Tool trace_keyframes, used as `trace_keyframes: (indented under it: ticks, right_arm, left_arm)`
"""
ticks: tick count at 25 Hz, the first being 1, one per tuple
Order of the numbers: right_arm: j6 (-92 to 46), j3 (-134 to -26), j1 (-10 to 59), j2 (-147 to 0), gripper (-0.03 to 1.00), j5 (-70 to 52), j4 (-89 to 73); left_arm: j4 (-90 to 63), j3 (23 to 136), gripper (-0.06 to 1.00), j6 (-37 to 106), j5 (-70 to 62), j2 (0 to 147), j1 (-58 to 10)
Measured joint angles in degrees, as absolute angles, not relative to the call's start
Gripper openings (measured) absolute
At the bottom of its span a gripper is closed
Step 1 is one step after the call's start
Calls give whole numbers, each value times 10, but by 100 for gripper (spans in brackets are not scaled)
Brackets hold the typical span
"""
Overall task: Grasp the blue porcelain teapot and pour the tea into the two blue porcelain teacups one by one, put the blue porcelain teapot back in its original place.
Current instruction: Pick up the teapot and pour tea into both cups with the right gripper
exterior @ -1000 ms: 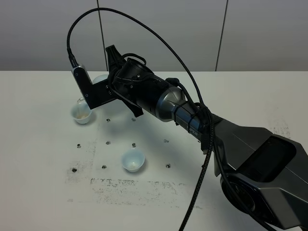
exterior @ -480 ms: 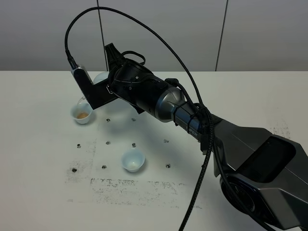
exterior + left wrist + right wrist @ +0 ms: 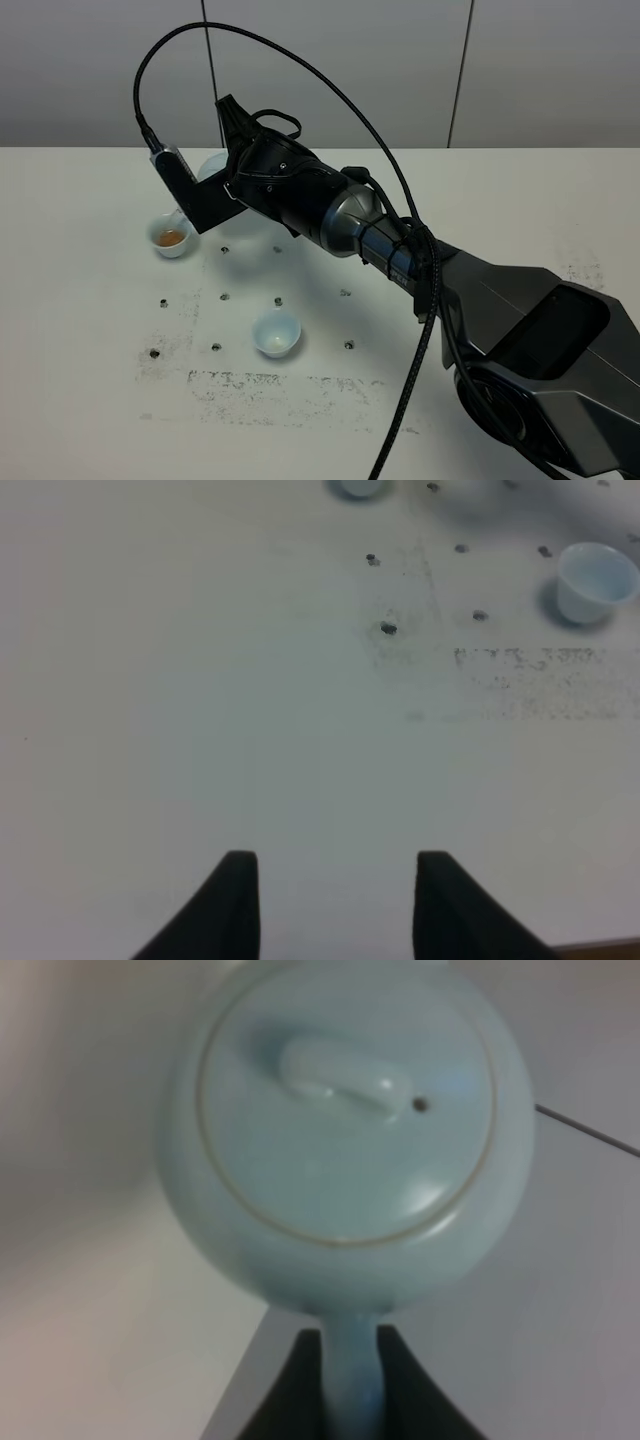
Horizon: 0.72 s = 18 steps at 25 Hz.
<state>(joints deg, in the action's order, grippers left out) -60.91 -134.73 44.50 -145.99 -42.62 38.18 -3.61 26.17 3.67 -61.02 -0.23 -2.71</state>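
The blue porcelain teapot (image 3: 345, 1130) fills the right wrist view, lid and knob toward the camera. My right gripper (image 3: 350, 1365) is shut on its loop handle. From above, only a pale sliver of the teapot (image 3: 211, 165) shows behind my right arm (image 3: 300, 195), which reaches across to the far left. Just below it stands one teacup (image 3: 170, 240) with brown tea inside. The other teacup (image 3: 276, 333) sits nearer the front and looks empty. My left gripper (image 3: 335, 905) hovers open over bare table, far from that teacup (image 3: 592, 580).
The white table (image 3: 90, 400) has small dark dots and a smudged patch (image 3: 290, 385) in front of the cups. A black cable (image 3: 300, 60) arcs over the right arm. The right arm's base (image 3: 540, 350) fills the lower right.
The right arm has barely moved and still holds the teapot over the left teacup. Brown tea now shows clearly in that cup.
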Motion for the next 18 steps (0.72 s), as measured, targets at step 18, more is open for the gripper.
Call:
trace_keyframes:
  ticks: [18]
  right_arm:
    - [-617,-1347,445,-1464,6,-426,400]
  left_arm:
    - [-36,262,43,37,-610,-2,-27]
